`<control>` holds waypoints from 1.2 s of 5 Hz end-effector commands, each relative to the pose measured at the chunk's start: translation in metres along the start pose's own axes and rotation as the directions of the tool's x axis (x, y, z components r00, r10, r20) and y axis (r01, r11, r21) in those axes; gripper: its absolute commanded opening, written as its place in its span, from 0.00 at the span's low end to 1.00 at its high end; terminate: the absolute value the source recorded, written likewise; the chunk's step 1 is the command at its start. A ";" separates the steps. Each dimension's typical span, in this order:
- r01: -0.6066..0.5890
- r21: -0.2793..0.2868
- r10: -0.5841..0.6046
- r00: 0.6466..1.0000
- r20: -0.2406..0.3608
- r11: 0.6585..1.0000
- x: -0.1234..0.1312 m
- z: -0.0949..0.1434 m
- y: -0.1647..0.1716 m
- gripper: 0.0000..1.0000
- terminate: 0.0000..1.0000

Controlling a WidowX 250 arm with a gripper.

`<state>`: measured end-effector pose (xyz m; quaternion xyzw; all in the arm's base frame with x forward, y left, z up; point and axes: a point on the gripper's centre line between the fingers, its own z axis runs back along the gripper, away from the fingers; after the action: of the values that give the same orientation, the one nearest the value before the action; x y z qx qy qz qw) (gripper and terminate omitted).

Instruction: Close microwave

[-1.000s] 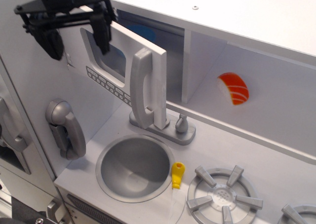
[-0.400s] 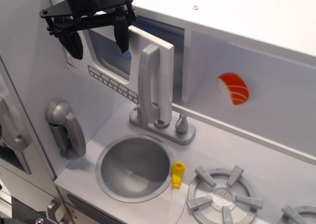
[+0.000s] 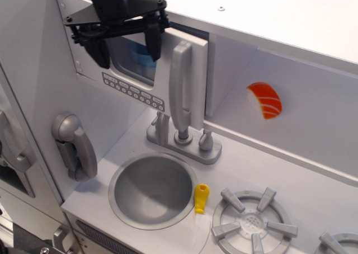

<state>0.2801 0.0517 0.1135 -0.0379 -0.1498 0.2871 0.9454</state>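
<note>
Observation.image looks down on a toy kitchen with the microwave point(image 3: 148, 69) built into the upper back-left corner. Its door is swung nearly flush with the cabinet front, the tall grey bar handle point(image 3: 180, 83) at its right edge. A row of small buttons point(image 3: 133, 92) runs beneath the clear window. The black end effector point(image 3: 127, 46) hovers in front of the window with its fingers spread apart, holding nothing. An orange sushi piece point(image 3: 264, 100) sits in the open cubby to the right. Below, on the bench point(image 3: 268, 173), are a faucet point(image 3: 184, 136), a round sink point(image 3: 152, 189), a yellow piece point(image 3: 201, 198) and a burner point(image 3: 251, 223). A grey handset point(image 3: 74, 145) hangs on the left wall.
</note>
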 end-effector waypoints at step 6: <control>0.173 0.127 -0.134 0.954 -0.270 0.977 -0.075 -0.043 0.049 1.00 0.00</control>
<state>0.2091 0.0466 0.0295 0.0062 0.0091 0.2134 0.9769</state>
